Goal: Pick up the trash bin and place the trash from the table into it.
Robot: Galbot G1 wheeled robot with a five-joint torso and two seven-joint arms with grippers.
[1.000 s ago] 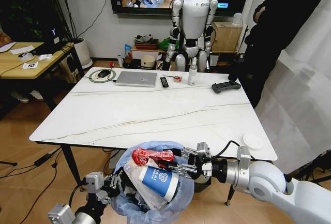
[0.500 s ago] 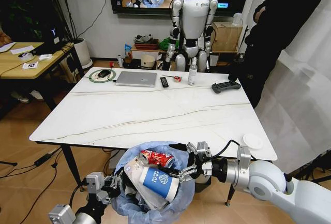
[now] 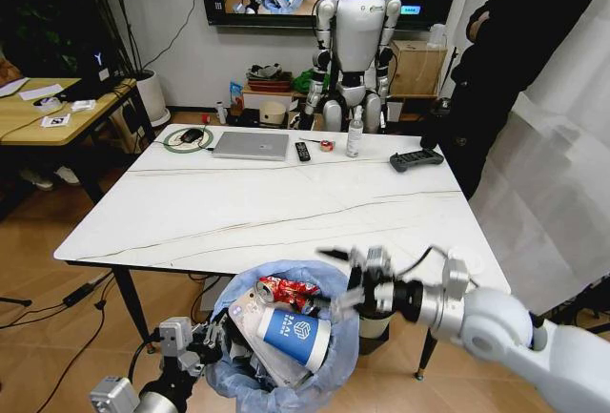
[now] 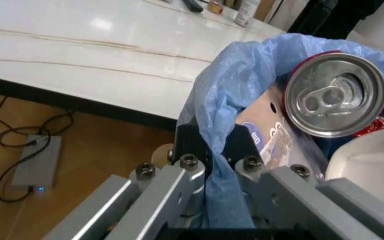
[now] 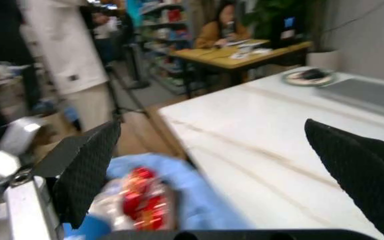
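The trash bin (image 3: 286, 341), lined with a crinkled light-blue bag, hangs below the table's (image 3: 286, 213) near edge. My left gripper (image 3: 212, 333) is shut on its rim; in the left wrist view, the left gripper (image 4: 209, 162) pinches the blue bag (image 4: 245, 90). Inside lie a blue-white paper cup (image 3: 292, 333) and a red can (image 4: 335, 95). My right gripper (image 3: 345, 281) is open and empty just above the bin's right side. Its black fingers (image 5: 85, 170) frame the can (image 5: 142, 202). A white lid (image 3: 474, 256) lies on the table's near right corner.
At the table's far edge are a laptop (image 3: 251, 145), remote (image 3: 302, 151), bottle (image 3: 355, 136), black controller (image 3: 416, 158) and coiled cable (image 3: 188, 138). A person in dark clothes (image 3: 519, 51) stands at the far right. A wooden desk (image 3: 57, 108) is to the left.
My right gripper opened and let the red can fall into the bin, then rose toward the table edge. The left gripper and bin stayed put.
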